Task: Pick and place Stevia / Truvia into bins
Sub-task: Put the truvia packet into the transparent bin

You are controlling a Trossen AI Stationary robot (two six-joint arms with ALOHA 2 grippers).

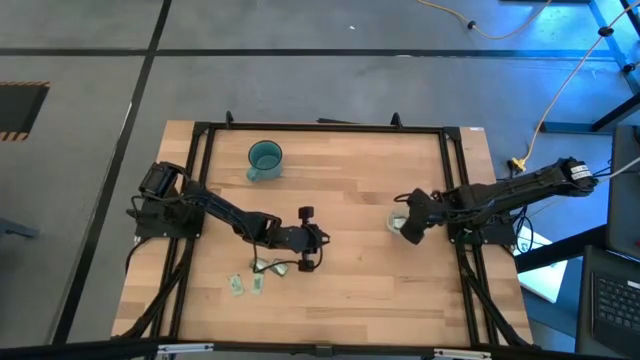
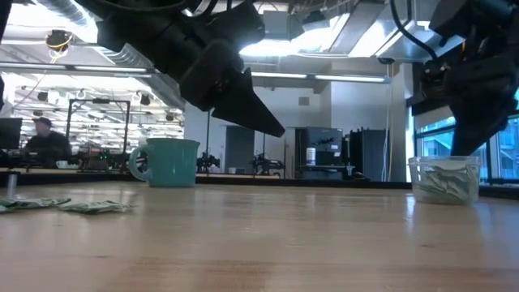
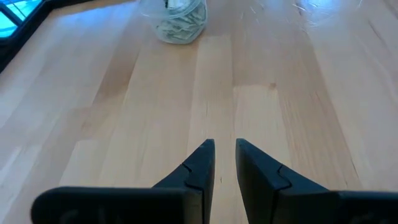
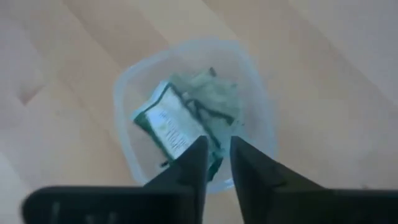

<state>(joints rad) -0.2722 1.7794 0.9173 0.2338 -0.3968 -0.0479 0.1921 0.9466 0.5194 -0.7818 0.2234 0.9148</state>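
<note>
Right gripper (image 4: pixel 214 155): poised straight above the clear cup (image 4: pixel 193 112) at the table's right side; fingers parted by a narrow gap, nothing between them.
Clear cup: upright on the wood, holding a heap of sachets; topmost is a green-and-white sachet (image 4: pixel 171 127) lying flat, printed face up, just under the fingertips.
Left gripper (image 3: pixel 225 163): raised over bare wood near the table's middle; fingers apart by a slim gap, empty.
Loose sachets (image 1: pixel 250 284): a few flat on the table just beside the left gripper, toward the front-left corner.
Teal cup (image 1: pixel 265 158): upright near the back edge, well apart from both grippers.
Table (image 1: pixel 350 230): pale wood planks inside a black frame.
Background: a person (image 2: pixel 45 142) seated far off in the low view.
</note>
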